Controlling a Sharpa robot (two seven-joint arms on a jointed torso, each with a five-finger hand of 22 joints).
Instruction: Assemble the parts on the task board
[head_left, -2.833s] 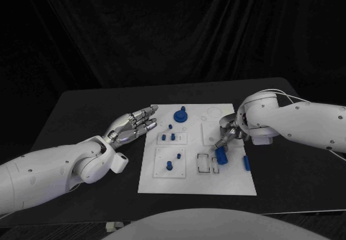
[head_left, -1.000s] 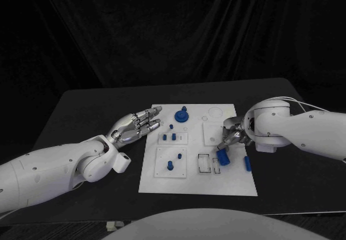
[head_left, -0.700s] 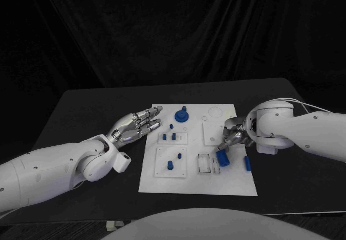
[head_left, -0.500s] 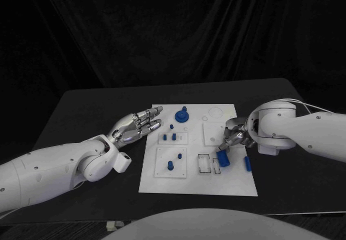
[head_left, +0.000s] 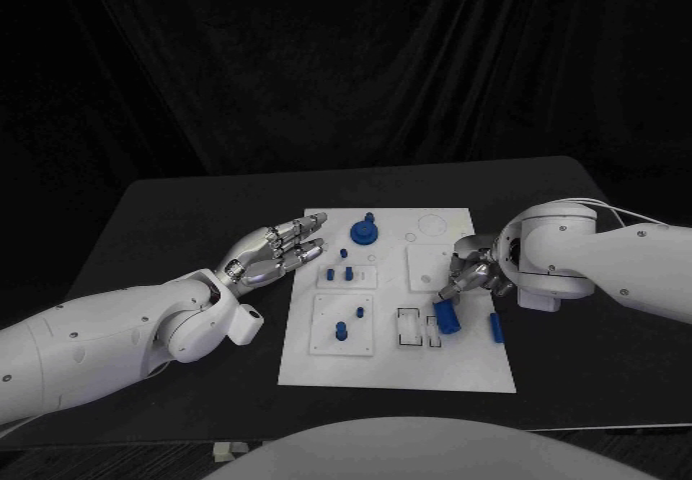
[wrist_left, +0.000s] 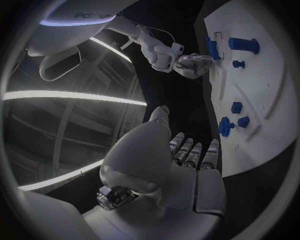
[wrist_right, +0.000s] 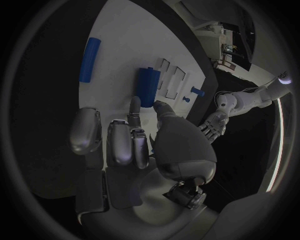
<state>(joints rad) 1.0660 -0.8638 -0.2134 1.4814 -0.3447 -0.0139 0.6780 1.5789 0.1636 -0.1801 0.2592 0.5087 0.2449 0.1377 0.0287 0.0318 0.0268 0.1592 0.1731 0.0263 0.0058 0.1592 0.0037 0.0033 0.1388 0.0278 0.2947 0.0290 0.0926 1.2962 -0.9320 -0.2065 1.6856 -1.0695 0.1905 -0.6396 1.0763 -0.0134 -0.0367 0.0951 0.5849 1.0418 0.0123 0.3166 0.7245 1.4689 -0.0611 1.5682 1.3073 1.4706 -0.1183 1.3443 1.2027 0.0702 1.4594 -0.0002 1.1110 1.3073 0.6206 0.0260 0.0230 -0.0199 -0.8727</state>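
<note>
- Looking down from the head view, you see the task board (head_left: 392, 370), a flat white rectangular plate, lying in the middle of the matte black table (head_left: 173, 210), with both white arms reaching in from the sides.
- Your right hand (head_left: 464, 272) sits over the board's right edge, fingers pointing down toward a blue cylinder (head_left: 446, 313) that lies on the board just below the fingertips.
- The right wrist view adds what the head view cannot settle: the right hand's fingers (wrist_right: 134, 107) reach to the end of that cylinder (wrist_right: 147, 86), but you cannot tell whether they pinch it or merely touch it.
- That same view shows a second blue cylinder (wrist_right: 89, 59), slimmer, lying apart on the white surface near the board's edge; in the head view it is the small bar (head_left: 495, 326) at the right margin.
- Your left hand (head_left: 271, 252) hovers just beside the board's left edge, palm facing sideways, fingers extended and spread, holding nothing.
- The left wrist view confirms it: the left hand's silver fingers (wrist_left: 190, 152) lie straight, well apart from the parts.
- A round blue knob (head_left: 361, 231) stands near the board's far end, and small blue pegs (head_left: 340, 328) sit in the raised square plates on its left half.
</note>
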